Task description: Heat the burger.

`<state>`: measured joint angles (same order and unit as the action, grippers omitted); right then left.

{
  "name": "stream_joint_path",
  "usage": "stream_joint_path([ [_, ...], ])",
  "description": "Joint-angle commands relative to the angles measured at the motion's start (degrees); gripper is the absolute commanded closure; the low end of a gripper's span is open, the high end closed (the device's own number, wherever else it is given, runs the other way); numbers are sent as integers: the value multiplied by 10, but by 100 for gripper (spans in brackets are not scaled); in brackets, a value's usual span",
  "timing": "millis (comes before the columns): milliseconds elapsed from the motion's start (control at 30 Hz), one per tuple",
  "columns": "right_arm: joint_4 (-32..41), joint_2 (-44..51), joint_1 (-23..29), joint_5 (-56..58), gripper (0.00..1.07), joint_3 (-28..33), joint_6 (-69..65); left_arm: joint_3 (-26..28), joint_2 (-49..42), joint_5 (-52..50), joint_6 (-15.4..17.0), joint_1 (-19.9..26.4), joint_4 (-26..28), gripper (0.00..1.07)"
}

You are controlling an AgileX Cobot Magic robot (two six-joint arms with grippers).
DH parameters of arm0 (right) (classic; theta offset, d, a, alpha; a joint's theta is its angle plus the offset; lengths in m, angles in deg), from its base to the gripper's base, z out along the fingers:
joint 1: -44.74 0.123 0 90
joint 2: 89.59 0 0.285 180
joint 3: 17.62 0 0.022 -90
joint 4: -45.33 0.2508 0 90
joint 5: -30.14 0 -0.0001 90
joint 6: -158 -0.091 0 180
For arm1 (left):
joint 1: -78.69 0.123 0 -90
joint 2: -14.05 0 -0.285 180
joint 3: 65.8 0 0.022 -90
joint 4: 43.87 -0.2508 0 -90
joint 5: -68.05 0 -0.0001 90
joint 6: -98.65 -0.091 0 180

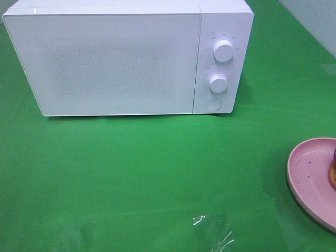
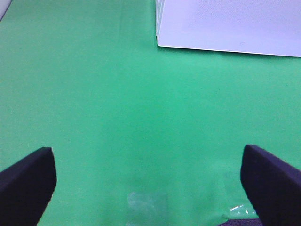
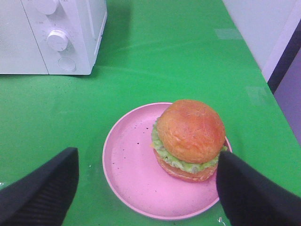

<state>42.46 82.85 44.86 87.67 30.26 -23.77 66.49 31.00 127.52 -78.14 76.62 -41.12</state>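
The burger (image 3: 190,136), with an orange-brown domed bun and green lettuce, sits on a pink speckled plate (image 3: 127,141) at the table's right edge. In the exterior high view only a sliver of the burger (image 1: 333,169) shows on the plate (image 1: 310,173). My right gripper (image 3: 148,157) hovers open over the near side of the plate, its dark fingers (image 3: 42,188) spread to either side and holding nothing. My left gripper (image 2: 146,155) is open over bare green cloth. The white microwave (image 1: 105,63) stands at the back with its door shut. Neither gripper shows in the exterior high view.
Two round knobs (image 1: 223,51) and a round button are on the microwave's right panel. A green cloth (image 1: 157,173) covers the table. In the right wrist view, the table's right edge (image 3: 263,84) runs beside a pale wall. A corner of the microwave (image 2: 225,23) lies ahead of the left gripper.
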Motion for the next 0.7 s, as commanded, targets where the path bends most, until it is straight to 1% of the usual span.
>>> stream_joint_path([
  [33, 2, 14, -3, -1, 31, 3, -1, -2, -26, -3, 1, 2, -1, 6],
  [300, 2, 14, -3, -1, 32, 3, -1, -2, -49, -3, 1, 2, 1, 6],
  [467, 2, 14, -3, -1, 32, 3, -1, -2, -85, -3, 1, 2, 2, 6],
  [500, 2, 14, -3, -1, 32, 3, -1, -2, -105, -3, 1, 2, 2, 6],
  [700, 2, 14, -3, -1, 32, 3, -1, -2, -109, -3, 1, 2, 3, 6],
])
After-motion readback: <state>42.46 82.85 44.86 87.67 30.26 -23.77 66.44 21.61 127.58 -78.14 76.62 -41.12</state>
